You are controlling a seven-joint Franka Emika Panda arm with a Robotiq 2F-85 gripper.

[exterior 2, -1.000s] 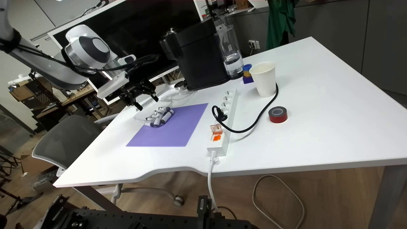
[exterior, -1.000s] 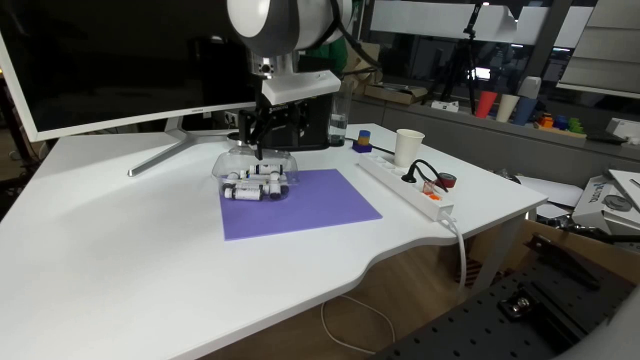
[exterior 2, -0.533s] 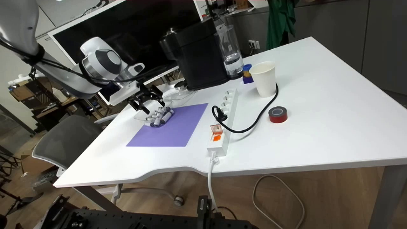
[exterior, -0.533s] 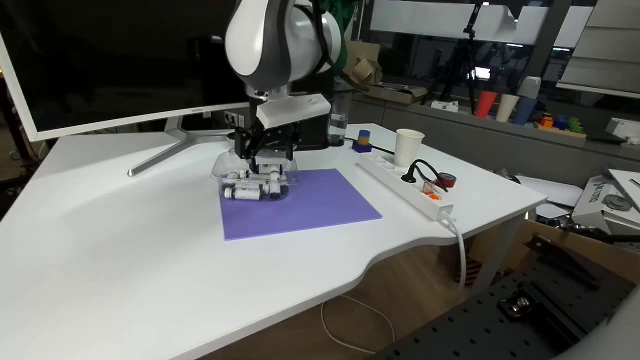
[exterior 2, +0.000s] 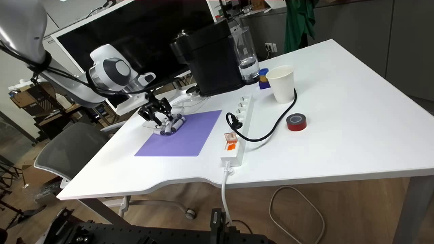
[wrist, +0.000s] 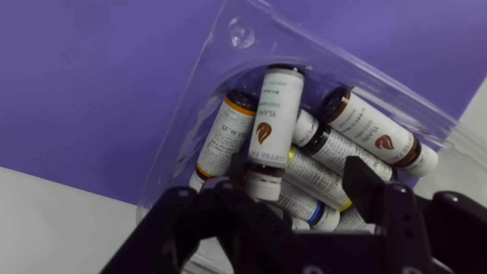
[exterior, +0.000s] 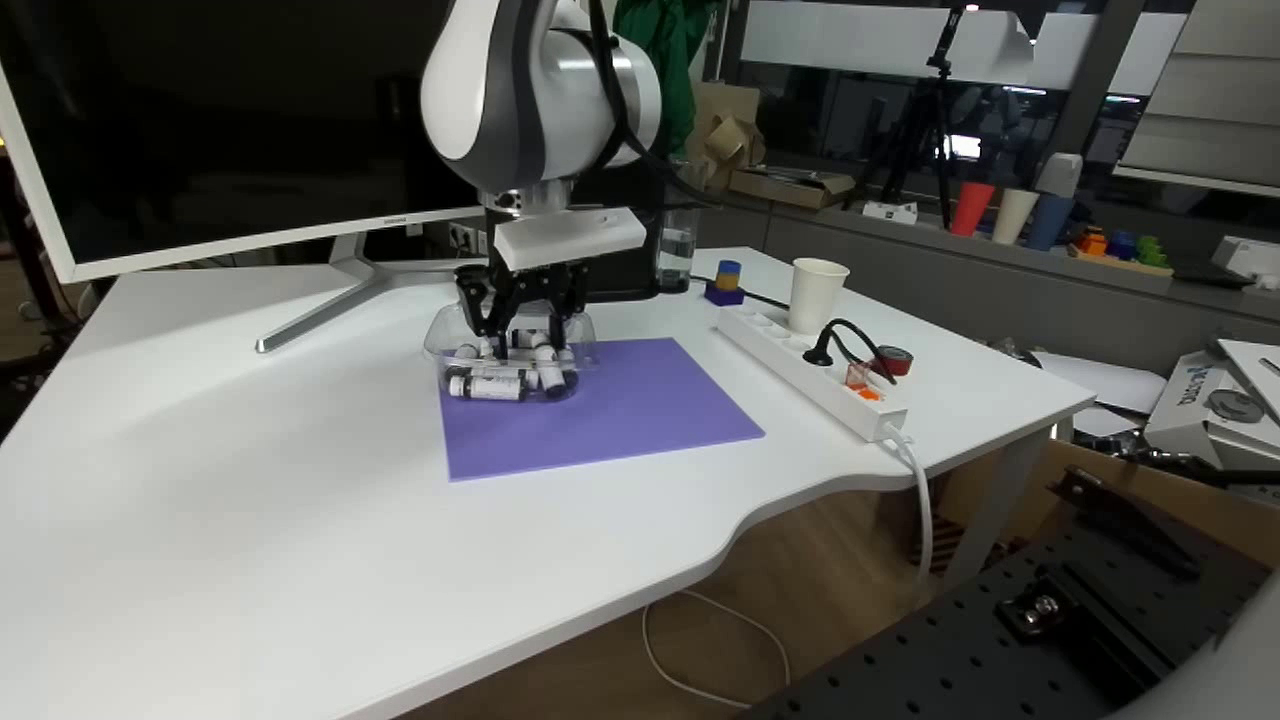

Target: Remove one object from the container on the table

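Observation:
The container (wrist: 338, 53) is a clear plastic tray of several small white-labelled bottles with white caps. It also shows in both exterior views, on the white table (exterior: 250, 520). One bottle (wrist: 276, 118), with a white label and dark end, lies on top of the others, tilted across them. My gripper (wrist: 298, 173) is open and reaches down into the tray, as both exterior views show (exterior: 528, 345) (exterior 2: 165, 120). One finger stands close beside the top bottle's cap end; whether it touches, I cannot tell. The other finger is apart, over other bottles. The fingers hide some bottles.
A purple mat (exterior: 640, 415) lies under the tray. A tall black machine (exterior 2: 213, 61) with a clear water tank stands behind. A white power strip (exterior: 800, 370), a white cup (exterior: 817, 295) and red tape (exterior 2: 296, 122) are to the side. A monitor stand (exterior: 320, 305) is behind.
My gripper has moved down from above the tray to among the bottles. Its fingers look somewhat closer together. A bottle at the tray's front has tilted slightly.

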